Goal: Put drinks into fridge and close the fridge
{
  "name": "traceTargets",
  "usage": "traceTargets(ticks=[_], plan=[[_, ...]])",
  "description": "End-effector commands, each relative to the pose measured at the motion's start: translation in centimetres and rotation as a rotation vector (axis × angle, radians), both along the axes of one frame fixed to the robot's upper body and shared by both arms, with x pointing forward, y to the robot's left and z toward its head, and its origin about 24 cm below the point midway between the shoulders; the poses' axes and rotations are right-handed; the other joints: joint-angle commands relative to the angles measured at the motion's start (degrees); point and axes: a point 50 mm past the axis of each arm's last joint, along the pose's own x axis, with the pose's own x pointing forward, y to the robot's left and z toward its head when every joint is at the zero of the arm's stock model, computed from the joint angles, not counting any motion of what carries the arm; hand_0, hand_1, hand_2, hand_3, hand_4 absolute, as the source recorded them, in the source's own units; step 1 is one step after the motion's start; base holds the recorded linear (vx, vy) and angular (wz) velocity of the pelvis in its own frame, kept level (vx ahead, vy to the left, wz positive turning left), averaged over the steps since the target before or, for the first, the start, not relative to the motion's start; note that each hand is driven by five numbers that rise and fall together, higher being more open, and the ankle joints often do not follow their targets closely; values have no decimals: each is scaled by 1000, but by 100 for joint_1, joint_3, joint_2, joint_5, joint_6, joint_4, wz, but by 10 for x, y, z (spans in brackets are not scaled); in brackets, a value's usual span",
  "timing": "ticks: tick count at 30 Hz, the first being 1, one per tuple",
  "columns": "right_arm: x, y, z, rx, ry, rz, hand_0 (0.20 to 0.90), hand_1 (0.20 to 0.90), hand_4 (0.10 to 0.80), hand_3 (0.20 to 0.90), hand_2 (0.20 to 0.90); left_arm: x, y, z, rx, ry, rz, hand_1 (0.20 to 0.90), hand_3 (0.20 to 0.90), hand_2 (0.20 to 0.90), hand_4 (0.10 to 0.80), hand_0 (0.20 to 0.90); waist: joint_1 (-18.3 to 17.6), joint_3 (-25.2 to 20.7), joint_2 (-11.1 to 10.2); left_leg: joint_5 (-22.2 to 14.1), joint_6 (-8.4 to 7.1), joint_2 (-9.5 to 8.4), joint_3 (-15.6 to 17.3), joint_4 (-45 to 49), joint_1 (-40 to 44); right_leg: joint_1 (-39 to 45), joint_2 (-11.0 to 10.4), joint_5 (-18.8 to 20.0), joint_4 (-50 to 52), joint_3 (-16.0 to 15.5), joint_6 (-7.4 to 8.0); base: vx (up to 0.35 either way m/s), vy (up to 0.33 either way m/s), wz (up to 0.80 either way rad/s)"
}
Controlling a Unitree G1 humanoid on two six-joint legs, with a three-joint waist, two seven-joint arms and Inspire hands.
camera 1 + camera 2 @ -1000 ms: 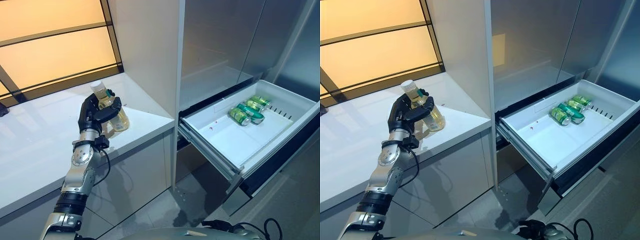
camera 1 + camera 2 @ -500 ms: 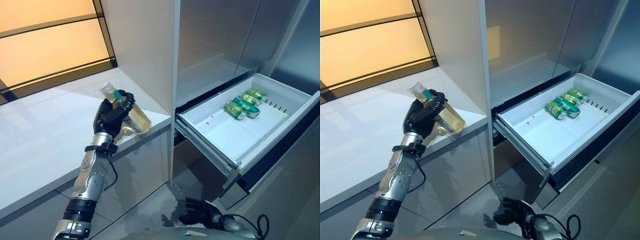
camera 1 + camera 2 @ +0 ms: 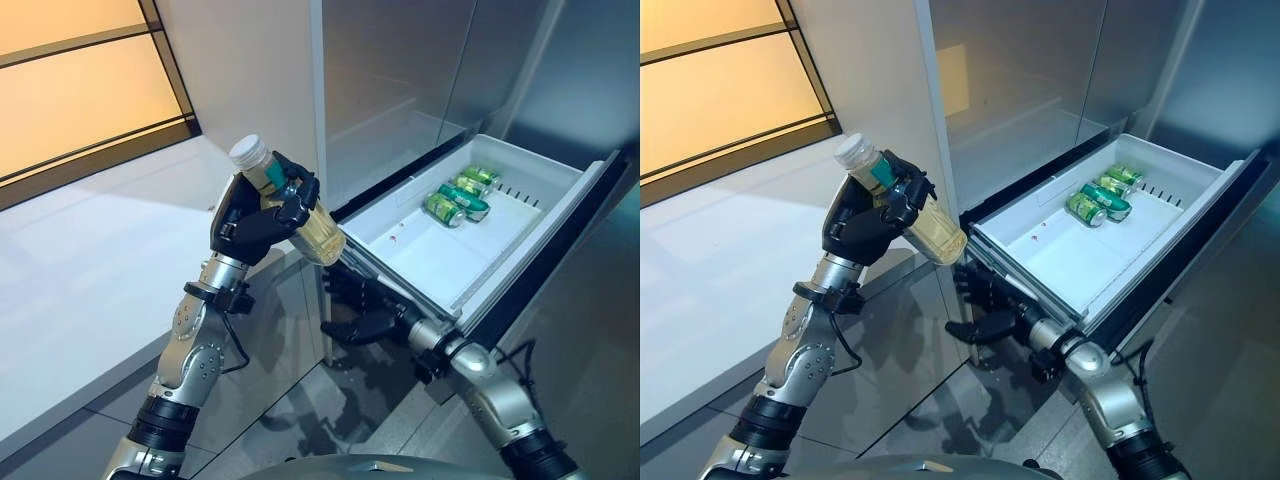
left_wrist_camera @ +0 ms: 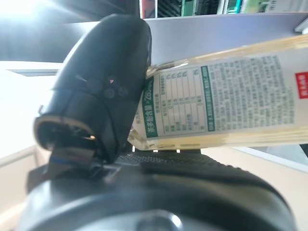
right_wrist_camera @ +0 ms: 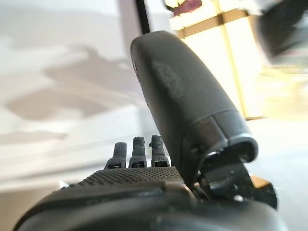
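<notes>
The left hand (image 3: 255,212) is clenched around a bottle (image 3: 290,212) of pale yellow drink, carried in the air off the white table (image 3: 90,250) and tilted, its white cap (image 3: 248,151) up and back toward the window and its base pointing down toward the open fridge drawer (image 3: 470,240). In the left wrist view the thumb and fingers wrap the labelled body of the bottle, so the grip looks firm around the middle. The right hand (image 3: 362,308) hangs below and in front of the drawer's near corner with its fingers spread and relaxed, grasping nothing. Four green cans (image 3: 458,197) already lie on their sides at the far end of the drawer, leaving the near white floor bare. From here the likely trouble is the drawer's front rim: the bottle's base sits just short of the near corner, and a low approach could knock it against the edge and twist it in the grip. Released while so tilted, the bottle would probably roll, perhaps into the cans. The right hand, close under the drawer, could also be bumped or trapped if the drawer were pushed shut before it clears.
</notes>
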Motion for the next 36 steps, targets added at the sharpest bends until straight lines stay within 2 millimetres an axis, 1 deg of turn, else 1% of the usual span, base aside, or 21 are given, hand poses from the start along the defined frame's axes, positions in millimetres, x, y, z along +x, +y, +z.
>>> traceTargets(ticks=[1, 4, 6, 10, 14, 19, 26, 29, 33, 34, 35, 36], plan=[[17, 21, 82, 183, -358, 83, 900, 900, 800, 900, 900, -4, 1, 80, -21, -433, -15, 300, 200, 300, 100, 300, -72, -404, -312, -336, 542, -532, 532, 8, 3, 25, 118, 41, 27, 610, -78, -25, -5, -20], [15, 22, 101, 210, -415, 115, 900, 900, 800, 900, 900, -5, -6, 82, 14, -441, -42, 300, 200, 300, 100, 300, -108, -410, -323, -349, 560, -523, 592, 8, 15, 11, 132, 56, 27, 690, -72, 2, -11, -17], [15, 23, 106, 228, -419, 139, 900, 900, 800, 900, 900, -5, -10, 82, 37, -442, -63, 300, 200, 300, 100, 300, -131, -418, -333, -357, 567, -517, 626, 8, 24, 8, 141, 61, 27, 725, -72, 2, -17, -13], [14, 27, 112, 251, -405, 194, 900, 900, 800, 900, 900, -4, -17, 84, 73, -443, -87, 300, 200, 300, 100, 300, -175, -425, -342, -413, 577, -508, 671, 8, 70, 30, 152, 29, 27, 777, -63, 16, -11, -15], [13, 34, 116, 254, -402, 243, 900, 900, 800, 900, 900, -3, -25, 86, 91, -439, -107, 300, 200, 300, 100, 300, -187, -424, -361, -372, 577, -502, 700, 8, 56, 6, 154, 78, 27, 813, -66, -11, -15, -12], [10, 49, 123, 274, -394, 346, 900, 900, 800, 900, 900, 0, -37, 86, 127, -426, -112, 300, 200, 300, 100, 300, -212, -415, -377, -420, 583, -498, 720, 8, 102, 38, 163, 49, 27, 830, -58, 10, -13, -6], [7, 62, 131, 276, -389, 446, 900, 900, 800, 900, 900, 5, -46, 81, 175, -393, -114, 300, 200, 300, 100, 300, -207, -426, -394, -405, 575, -486, 749, 8, 84, 20, 169, 58, 27, 838, -54, -4, -10, -6], [6, 64, 132, 277, -390, 457, 900, 900, 800, 900, 900, 5, -48, 80, 185, -388, -116, 300, 200, 300, 100, 300, -205, -426, -393, -399, 572, -482, 758, 8, 75, 14, 170, 58, 27, 837, -55, 0, 0, 0], [5, 70, 137, 276, -406, 487, 900, 900, 800, 900, 900, 8, -53, 72, 228, -352, -136, 300, 200, 300, 100, 300, -196, -440, -394, -386, 571, -468, 782, 8, 62, 7, 178, 60, 27, 841, -62, 0, 0, 0], [5, 70, 138, 276, -409, 487, 841, 841, 731, 831, 841, 9, -54, 70, 235, -345, -141, 300, 200, 300, 100, 300, -193, -440, -394, -382, 570, -468, 783, 8, 56, 3, 182, 61, 27, 842, -63, 0, 0, 0], [5, 70, 139, 276, -414, 482, 632, 632, 487, 587, 632, 9, -54, 69, 239, -336, -149, 300, 200, 300, 100, 300, -189, -440, -394, -381, 569, -467, 784, 8, 55, 3, 184, 62, 27, 839, -62, 0, 0, 0], [6, 70, 141, 284, -415, 472, 349, 349, 158, 258, 349, 9, -55, 67, 248, -328, -155, 300, 200, 300, 100, 300, -184, -439, -393, -383, 569, -460, 785, 8, 57, 4, 185, 61, 27, 830, -62, 0, 0, 0]])
